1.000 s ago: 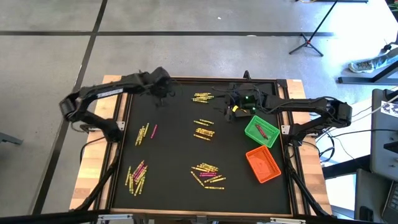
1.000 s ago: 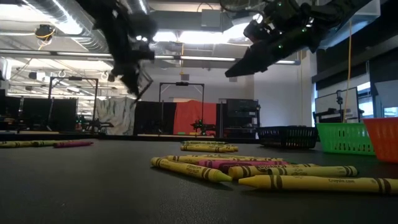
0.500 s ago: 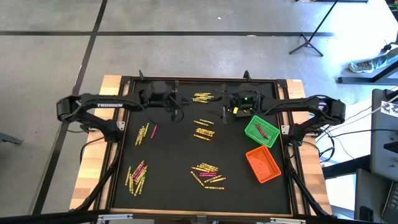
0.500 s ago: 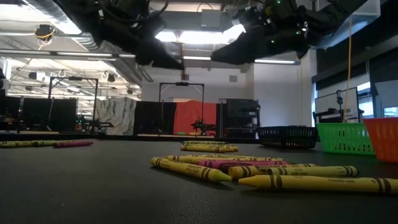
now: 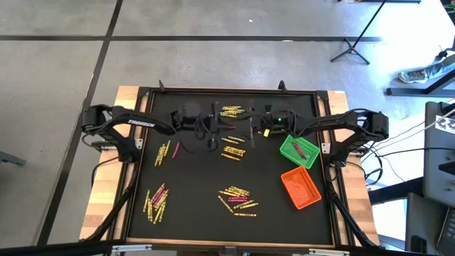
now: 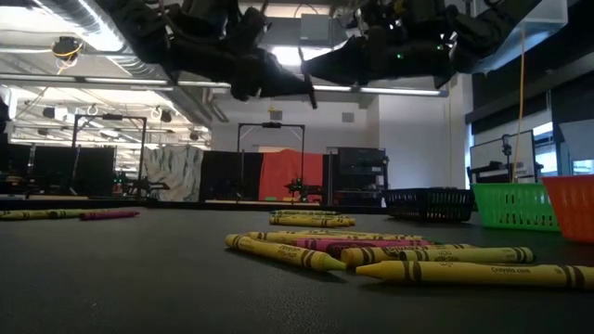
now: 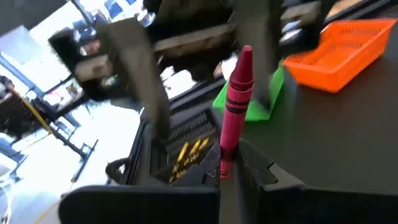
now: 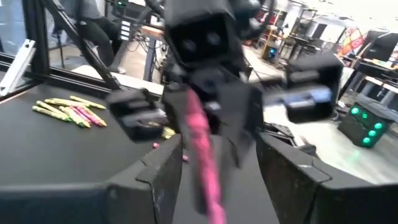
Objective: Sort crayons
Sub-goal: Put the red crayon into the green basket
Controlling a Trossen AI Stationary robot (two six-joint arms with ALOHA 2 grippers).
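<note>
Left wrist view shows you the left gripper [image 7: 231, 177] clamped tight on a pink-red crayon [image 7: 234, 109] that sticks out beyond its fingers, with the green bin [image 7: 268, 99] and orange bin [image 7: 339, 50] beyond. From above, your two grippers meet nose to nose over the back middle of the table [image 5: 192, 185], among the loose yellow crayons [image 5: 233, 151]. The right gripper [image 8: 214, 180] has its fingers spread either side of that crayon without gripping it.

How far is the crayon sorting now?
Done: only a red crayon lies in the green bin and a few yellow ones in the black bin; what the orange bin holds cannot be told.
In hand: the left gripper is shut on a pink crayon, held up toward the right gripper, mid-air above the table.
Left: nearly all; several crayon piles lie on the mat.
</note>
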